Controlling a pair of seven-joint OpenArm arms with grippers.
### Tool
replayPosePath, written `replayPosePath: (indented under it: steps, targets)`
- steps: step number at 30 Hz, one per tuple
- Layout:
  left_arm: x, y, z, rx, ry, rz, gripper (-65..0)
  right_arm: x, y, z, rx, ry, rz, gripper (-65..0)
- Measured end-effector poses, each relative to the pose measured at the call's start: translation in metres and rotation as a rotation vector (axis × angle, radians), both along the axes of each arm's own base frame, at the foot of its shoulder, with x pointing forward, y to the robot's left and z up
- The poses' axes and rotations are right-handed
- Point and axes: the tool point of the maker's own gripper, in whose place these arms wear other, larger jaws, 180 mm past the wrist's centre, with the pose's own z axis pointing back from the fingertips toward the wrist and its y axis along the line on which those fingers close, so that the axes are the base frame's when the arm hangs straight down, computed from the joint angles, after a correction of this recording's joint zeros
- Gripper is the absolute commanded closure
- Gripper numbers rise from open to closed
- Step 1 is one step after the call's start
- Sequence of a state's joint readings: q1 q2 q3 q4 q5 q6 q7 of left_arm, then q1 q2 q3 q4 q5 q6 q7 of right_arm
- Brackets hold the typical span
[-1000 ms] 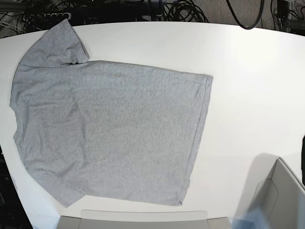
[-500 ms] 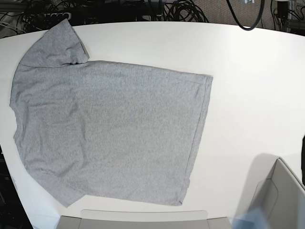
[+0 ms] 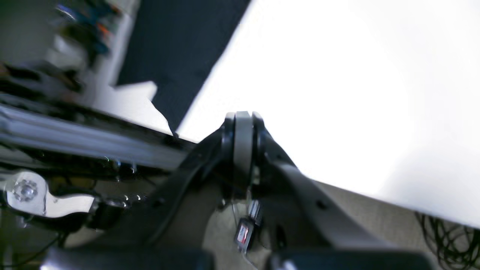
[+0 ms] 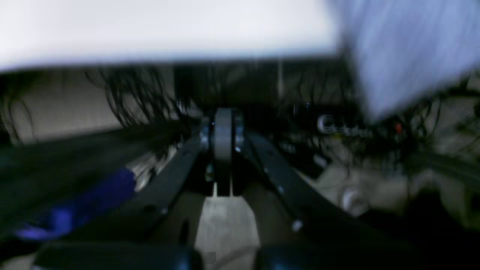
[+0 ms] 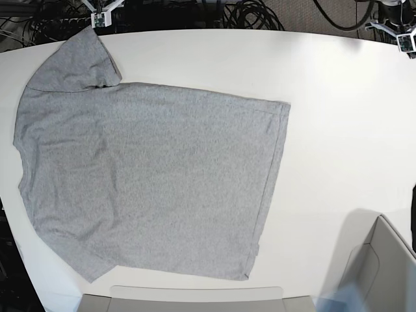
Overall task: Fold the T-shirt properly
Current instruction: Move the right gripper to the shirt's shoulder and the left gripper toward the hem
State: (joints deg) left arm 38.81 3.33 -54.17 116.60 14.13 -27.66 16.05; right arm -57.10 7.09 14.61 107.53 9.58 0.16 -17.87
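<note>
Heather-grey short-sleeved cotton T-shirt (image 5: 143, 182) spread flat, plain side up, across left half of white table (image 5: 338, 130); left gripper (image 3: 243, 116) and right gripper (image 4: 223, 112) both closed, empty. Best opened before descending onto sleeve edges

No readable text anywhere. The heather-grey short-sleeved cotton T-shirt (image 5: 146, 179) lies plain side up on the white table (image 5: 338, 117), no lettering showing. In the left wrist view a small red-and-white tag (image 3: 242, 233) sits below the closed black fingers (image 3: 243, 127), too blurred to read. The right wrist view shows pale raised marks (image 4: 343, 128) on dark equipment behind the fingers (image 4: 223, 123), smeared by blur, illegible.
</note>
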Motion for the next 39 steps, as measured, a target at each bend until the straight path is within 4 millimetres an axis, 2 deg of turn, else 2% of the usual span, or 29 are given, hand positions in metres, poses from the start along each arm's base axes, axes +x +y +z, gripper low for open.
replayPosePath:
  steps: [3, 8, 12, 14, 18, 20, 23, 24, 26, 27, 29, 30, 32, 35, 39]
  targets:
    - [0.004, 0.004, -0.004, -0.005, 0.034, -0.016, 0.0, 0.024, -0.023, 0.027, -0.066, -0.095, -0.024, 0.0]
    - [0.032, 0.010, 0.013, 0.054, 0.027, -0.121, 0.0, 0.051, -0.051, 0.055, -0.142, -0.196, -0.057, 0.0]
    - [0.051, 0.018, 0.027, 0.090, -0.023, -0.127, 0.0, 0.057, -0.051, 0.058, -0.143, -0.209, -0.050, 0.0]
    - [0.071, 0.022, 0.038, 0.098, -0.110, -0.096, -0.1, 0.057, -0.050, 0.057, -0.139, -0.209, -0.055, 0.0]
    - [0.124, 0.020, 0.077, 0.099, -0.383, -0.070, -0.1, 0.063, -0.048, 0.060, -0.137, -0.225, -0.050, 0.0]
    - [0.141, 0.017, 0.091, 0.094, -0.467, -0.067, -0.1, 0.070, -0.047, 0.067, -0.139, -0.255, -0.050, 0.0]
    - [0.152, 0.020, 0.105, 0.103, -0.528, -0.052, -0.2, 0.074, -0.046, 0.070, -0.136, -0.270, -0.048, 0.0]
    - [0.161, 0.013, 0.106, 0.096, -0.527, -0.090, -0.2, 0.074, -0.046, 0.070, -0.136, -0.267, -0.048, 0.0]
    - [0.180, -0.010, 0.096, 0.056, -0.476, -0.205, -0.2, 0.074, -0.047, 0.070, -0.139, -0.264, -0.043, -0.1]
    - [0.188, -0.029, 0.083, 0.016, -0.421, -0.293, -0.2, 0.076, -0.048, 0.071, -0.141, -0.270, -0.038, -0.2]
    - [0.196, -0.067, 0.054, -0.071, -0.325, -0.441, -0.3, 0.075, -0.049, 0.068, -0.146, -0.248, -0.027, -0.3]
    - [0.194, -0.076, 0.045, -0.097, -0.313, -0.450, -0.4, 0.073, -0.050, 0.065, -0.148, -0.219, -0.023, -0.4]
    - [0.188, -0.081, 0.034, -0.126, -0.300, -0.430, -0.4, 0.073, -0.053, 0.061, -0.151, -0.188, -0.032, -1.9]
    - [0.181, -0.086, 0.022, -0.158, -0.285, -0.398, -0.6, 0.078, -0.052, 0.064, -0.087, -0.206, -0.074, -7.5]
    - [0.175, -0.109, 0.006, -0.197, -0.228, -0.477, -4.9, 0.072, -0.073, 0.068, -0.007, -0.172, -0.186, -9.3]
